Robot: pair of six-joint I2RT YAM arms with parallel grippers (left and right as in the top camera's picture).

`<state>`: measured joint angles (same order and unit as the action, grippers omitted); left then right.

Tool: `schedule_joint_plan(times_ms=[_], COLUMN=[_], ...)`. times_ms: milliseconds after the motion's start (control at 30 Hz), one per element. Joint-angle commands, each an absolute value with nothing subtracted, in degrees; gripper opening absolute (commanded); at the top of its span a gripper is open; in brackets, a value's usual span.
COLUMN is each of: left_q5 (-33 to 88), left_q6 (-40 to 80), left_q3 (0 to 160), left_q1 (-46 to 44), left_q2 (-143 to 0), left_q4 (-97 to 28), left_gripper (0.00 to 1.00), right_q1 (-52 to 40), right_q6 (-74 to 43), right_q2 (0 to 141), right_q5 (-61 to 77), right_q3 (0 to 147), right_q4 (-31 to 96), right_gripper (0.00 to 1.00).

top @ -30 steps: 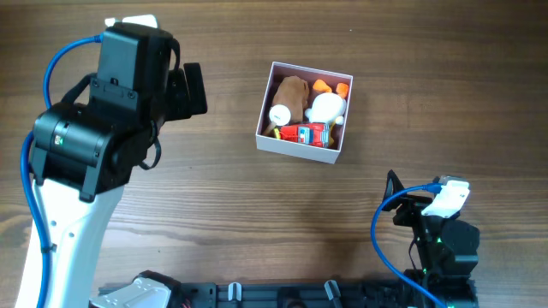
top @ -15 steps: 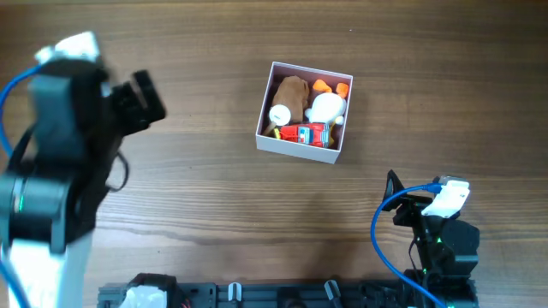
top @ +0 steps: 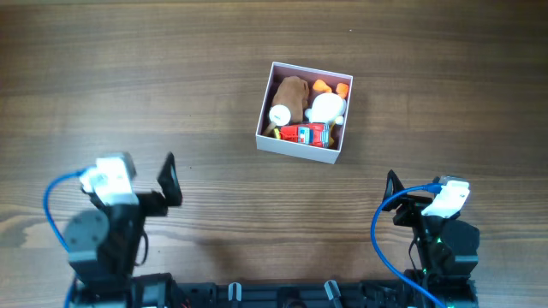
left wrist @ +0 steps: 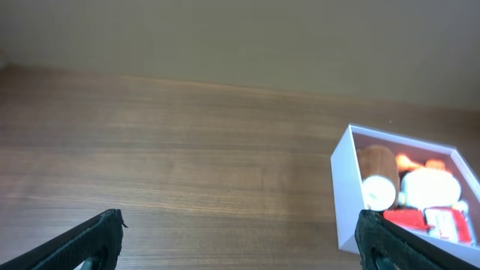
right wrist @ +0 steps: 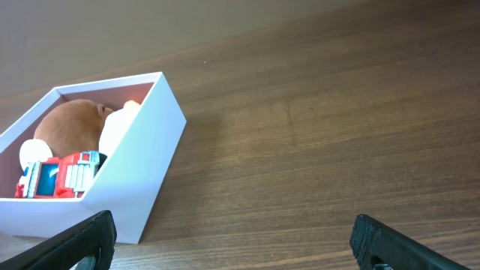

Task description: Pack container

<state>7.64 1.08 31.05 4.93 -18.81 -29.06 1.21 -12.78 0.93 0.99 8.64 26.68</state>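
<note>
1. Wood-grain brown table (top: 171,68) carries one container (top: 298,146), white-walled and pink inside. In your overhead view it sits right of centre, toward the far edge.
2. Count inside it: one brown rounded toy (top: 293,91), one large white toy (top: 326,107), one smaller white round piece (top: 280,113), one red toy vehicle (top: 306,133) and two orange pieces (top: 321,85), all packed against each other.
3. The red vehicle shows a blue panel; any lettering is too small to read.
4. Your left gripper (top: 169,178) sits at the near-left edge, well apart from the container, fingers spread wide and empty.
5. Your right gripper (top: 393,188) sits near-right, fingers likewise spread, holding nothing.
6. A blue cable (top: 51,201) loops at each arm.
</note>
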Motion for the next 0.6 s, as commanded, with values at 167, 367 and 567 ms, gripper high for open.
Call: schedule_joint_plan(times_ms=[167,367,567], left_q5=[11.2,12.1,11.5], left_q6=[-1.1,-1.1,-1.1], left_q3=[15.6,10.5,6.7], left_q1=[4.6,3.0,0.1], left_q2=[-4.2,-0.2,-0.2], left_q4=[-25.1,-24.4,-22.6], left_gripper=[1.00,1.00,1.00], right_q1=[1.2,1.2,1.2], right_q6=[-13.5,-13.6,-13.5], right_q2=[0.3,0.3,0.3], right_q5=[0.0,0.0,0.0], right_q3=[8.3,8.3,8.3], right_q4=[26.5,26.5,26.5], right_gripper=[1.00,1.00,1.00])
